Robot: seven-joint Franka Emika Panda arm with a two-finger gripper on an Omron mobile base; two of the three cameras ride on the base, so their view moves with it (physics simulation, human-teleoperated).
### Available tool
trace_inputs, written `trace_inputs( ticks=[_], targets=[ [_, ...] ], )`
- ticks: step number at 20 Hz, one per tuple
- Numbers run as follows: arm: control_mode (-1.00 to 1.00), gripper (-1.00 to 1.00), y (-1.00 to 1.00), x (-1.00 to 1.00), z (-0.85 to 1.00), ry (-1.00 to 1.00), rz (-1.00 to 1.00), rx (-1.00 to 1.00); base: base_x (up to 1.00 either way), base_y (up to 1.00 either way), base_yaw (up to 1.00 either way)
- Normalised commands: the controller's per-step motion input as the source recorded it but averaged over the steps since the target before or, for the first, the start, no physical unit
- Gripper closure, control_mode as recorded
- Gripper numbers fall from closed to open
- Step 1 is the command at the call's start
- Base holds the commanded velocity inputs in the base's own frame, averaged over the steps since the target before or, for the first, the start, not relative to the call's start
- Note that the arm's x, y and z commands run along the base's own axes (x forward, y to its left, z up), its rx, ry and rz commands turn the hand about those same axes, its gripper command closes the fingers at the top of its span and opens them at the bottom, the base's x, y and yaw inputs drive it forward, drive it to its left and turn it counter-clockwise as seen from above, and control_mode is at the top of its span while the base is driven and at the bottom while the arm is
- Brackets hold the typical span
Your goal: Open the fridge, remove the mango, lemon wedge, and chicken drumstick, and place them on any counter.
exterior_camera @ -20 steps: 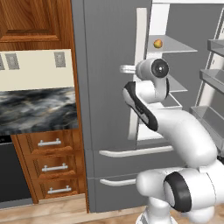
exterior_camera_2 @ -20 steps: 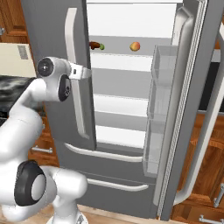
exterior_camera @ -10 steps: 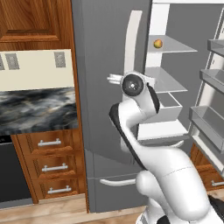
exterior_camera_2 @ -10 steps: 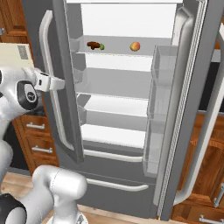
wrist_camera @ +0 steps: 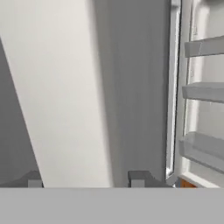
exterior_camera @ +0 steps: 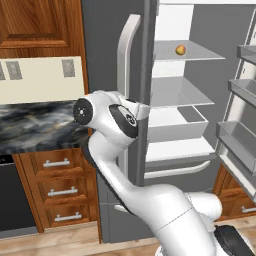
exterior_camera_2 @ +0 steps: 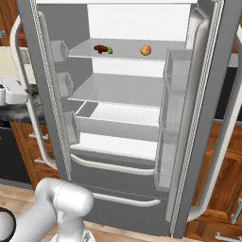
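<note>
So from where I'm standing, going left to right: the counter point(exterior_camera: 35, 125) sits just left of the fridge point(exterior_camera_2: 137, 156) with none of the food on it, and the arm is bent over right in front of it, its hand up against the left door's long handle point(exterior_camera: 126, 60). Looking along the gripper point(wrist_camera: 85, 179), that pale handle fills the space between the two fingertips, which stand a fair way apart on either side of it; I honestly can't tell whether they're pressing on it or just straddling it loosely. Both doors are swung wide, so I'd say the opening step is basically done or in its last bit. Moving right into the fridge, all three foods are on the top shelf point(exterior_camera_2: 123, 53): the drumstick point(exterior_camera_2: 100, 48) furthest left, the lemon wedge point(exterior_camera_2: 110, 50) just beside it, apparently touching, and the mango point(exterior_camera_2: 145, 49) apart from them towards the right. Next move, as I see it, is to back the fingers off the handle, swing the arm round the door edge and reach up to that shelf. The mango looks the easiest first grab since nothing crowds it; the wedge is tiny and tucked against the drumstick, so that one needs care.
</note>
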Motion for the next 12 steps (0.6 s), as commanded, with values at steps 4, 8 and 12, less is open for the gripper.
trace_inputs(
  ticks=[4,8,12],
  targets=[
    [-1.00,1.00,0.54,-1.00,-0.07,0.00,-0.13,-0.05,0.00,0.00,0.00],
    [-1.00,-1.00,0.86,-0.91,-0.28,0.00,-0.09,-0.10,0.00,0.00,0.00],
    [-1.00,-1.00,0.74,-0.27,-0.44,0.00,-0.04,-0.09,0.00,0.00,0.00]
  ],
)
